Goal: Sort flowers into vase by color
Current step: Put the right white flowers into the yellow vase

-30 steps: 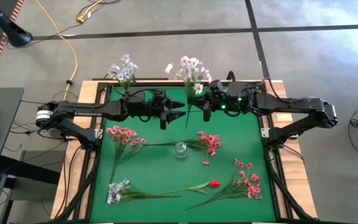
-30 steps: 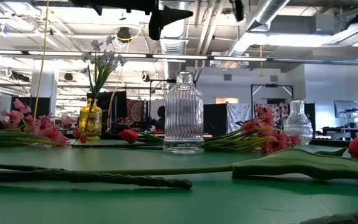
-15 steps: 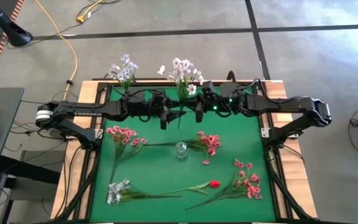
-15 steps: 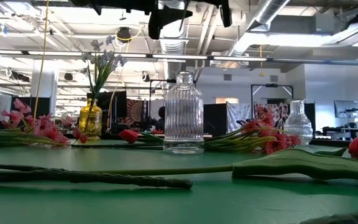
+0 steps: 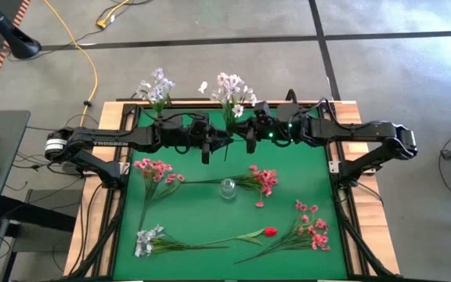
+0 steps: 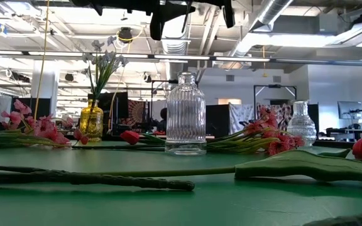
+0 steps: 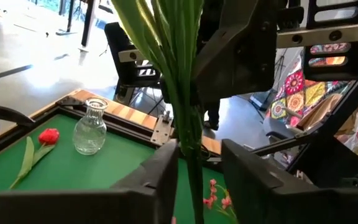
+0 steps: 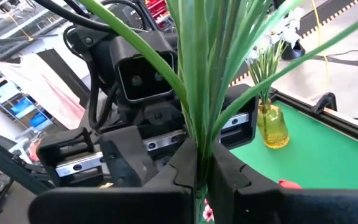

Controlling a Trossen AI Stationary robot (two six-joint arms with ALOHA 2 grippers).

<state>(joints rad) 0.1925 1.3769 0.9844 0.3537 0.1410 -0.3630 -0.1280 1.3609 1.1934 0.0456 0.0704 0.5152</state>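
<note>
While the right gripper (image 8: 199,168) stays out of the way of nothing, being clenched on the green stems of the whitish-lavender flower (image 5: 229,88), the left gripper (image 7: 199,162) stands around the same stems just below it. The left gripper's jaws are partly apart, with a gap showing on one side. Both grippers meet high above the mat, beyond the clear ribbed vase (image 5: 227,188), and the blooms point away from it.

Risk 1: a release by the right gripper before the left one has clamped would likely let the flower slide down onto the mat beyond the clear ribbed vase.

Risk 2: any pull by either arm while both hold could bend or kink the thin stems.

Risk 3: the splayed leaves may leave only part of the bundle pinched.

The yellow vase (image 5: 156,110), beyond and to the left of the clear ribbed vase, already holds matching blooms. A tilted hold would probably make entry at its narrow neck difficult.
</note>
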